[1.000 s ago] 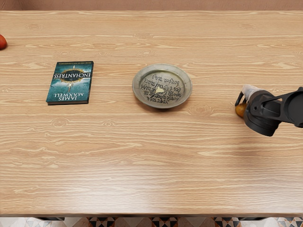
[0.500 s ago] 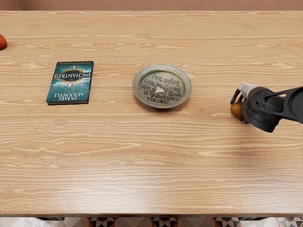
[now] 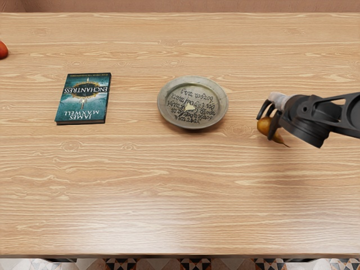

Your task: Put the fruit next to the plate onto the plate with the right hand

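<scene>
Right hand [image 3: 284, 117] is curled round the fruit [image 3: 262, 126], fingers clamped over its top and sides. Fruit is at 3 o'clock of the plate [image 3: 162, 103], apart from the rim; whether it is lifted off the table, cannot tell. Judged small, light and firm, with smooth round skin that may slip or roll. Best hold: wrap the widest part, moderate squeeze.

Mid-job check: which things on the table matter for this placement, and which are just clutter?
In the job: yellow-orange fruit, held by the right hand; grey plate.
Lying about: book, left of the plate; red fruit at the picture's left edge.
</scene>
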